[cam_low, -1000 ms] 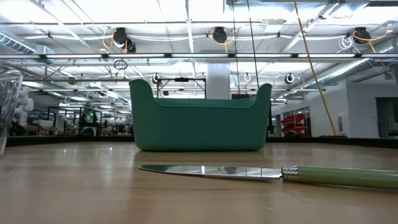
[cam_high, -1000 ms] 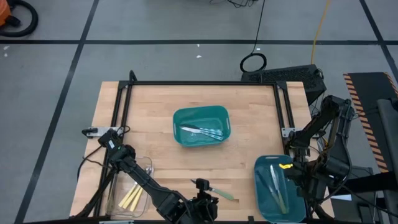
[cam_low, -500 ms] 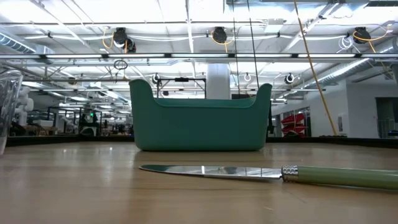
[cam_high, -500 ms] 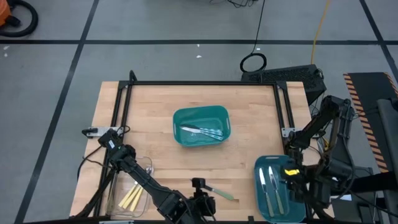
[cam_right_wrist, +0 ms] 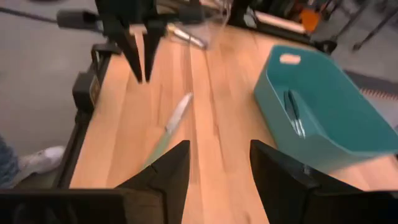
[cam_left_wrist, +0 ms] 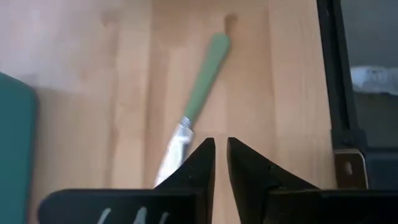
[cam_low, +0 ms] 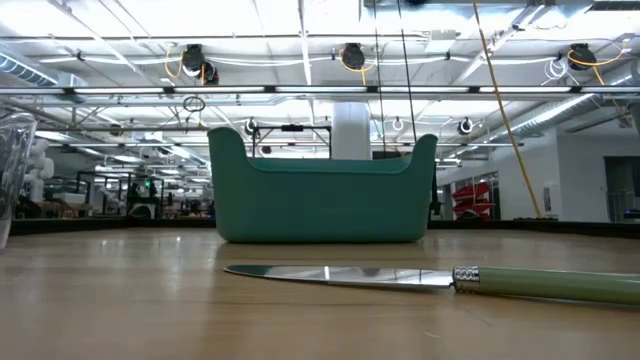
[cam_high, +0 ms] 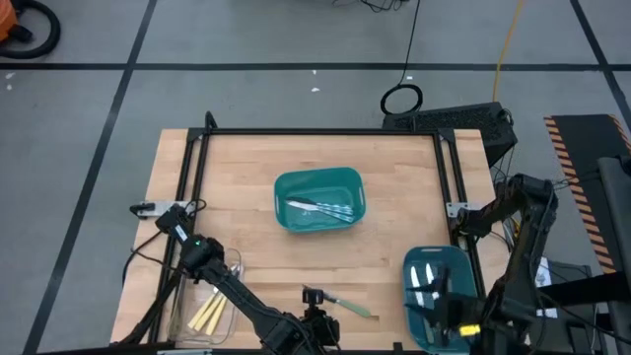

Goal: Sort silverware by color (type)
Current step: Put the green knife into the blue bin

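Green-handled knife is lying alone on the bare wood near the front edge of the table, blade toward the left gripper, handle pointing away to the right. In the left wrist view the blade is running out from just beside the nearly closed fingertips, its long axis slightly slanted off the gripper's heading; the jaws are sitting almost together with only a thin slit between them, holding nothing. The left gripper is hovering right at the blade end, so it is clearly the nearer arm. The right gripper is hanging over the front right tub, jaws partly open and empty, well off from the knife.

Judgement: the pickup is turning on the jaws opening and straddling the knife across its long axis.

Count: one loose green knife on the table; about three pale yellow-handled pieces in the clear bin front left; green-handled pieces in the right tub, partly hidden, number uncertain; roughly three bluish metal pieces in the middle teal tub, farthest back. Three containers in all.
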Action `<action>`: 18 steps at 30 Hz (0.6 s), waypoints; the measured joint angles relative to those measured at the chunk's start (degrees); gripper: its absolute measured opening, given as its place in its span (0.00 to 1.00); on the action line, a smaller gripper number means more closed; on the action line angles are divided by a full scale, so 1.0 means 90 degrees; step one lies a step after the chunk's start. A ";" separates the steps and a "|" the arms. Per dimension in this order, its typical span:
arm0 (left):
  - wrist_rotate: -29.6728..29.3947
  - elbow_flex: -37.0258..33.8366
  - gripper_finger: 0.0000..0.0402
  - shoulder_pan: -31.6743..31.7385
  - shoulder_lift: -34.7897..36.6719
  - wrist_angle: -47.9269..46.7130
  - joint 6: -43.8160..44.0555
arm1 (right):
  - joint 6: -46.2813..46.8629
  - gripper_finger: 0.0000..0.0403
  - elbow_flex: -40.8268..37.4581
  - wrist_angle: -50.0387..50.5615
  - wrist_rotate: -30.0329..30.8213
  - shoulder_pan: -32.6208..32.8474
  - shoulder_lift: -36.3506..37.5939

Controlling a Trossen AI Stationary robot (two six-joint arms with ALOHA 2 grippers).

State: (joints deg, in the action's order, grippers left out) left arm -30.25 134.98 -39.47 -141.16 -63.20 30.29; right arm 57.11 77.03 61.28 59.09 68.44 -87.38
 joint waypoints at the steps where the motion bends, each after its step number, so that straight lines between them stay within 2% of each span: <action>1: 0.0085 0.0000 0.14 0.0011 -0.0032 -0.0002 0.0006 | -0.0118 0.40 0.0000 -0.0218 0.0115 -0.0025 -0.0115; 7: 0.0223 0.0000 0.36 0.0128 -0.0228 0.0111 -0.0057 | -0.0712 0.40 0.0000 -0.1517 0.0314 -0.0241 -0.0604; 10: 0.0163 0.0000 0.47 0.0163 -0.0289 0.0273 -0.0597 | -0.1115 0.40 0.0000 -0.2046 0.0304 -0.0359 -0.0824; 13: 0.0161 0.0000 0.52 0.0211 -0.0354 0.0674 -0.1400 | -0.1445 0.40 0.0000 -0.2357 0.0297 -0.0454 -0.1032; 18: 0.0197 -0.0007 0.53 0.0453 -0.0520 0.1011 -0.2263 | -0.1475 0.40 0.0000 -0.2451 0.0267 -0.0558 -0.1199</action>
State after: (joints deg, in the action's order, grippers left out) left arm -28.47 134.91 -35.39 -145.84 -54.10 9.92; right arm 43.84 77.03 39.22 61.49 63.42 -98.17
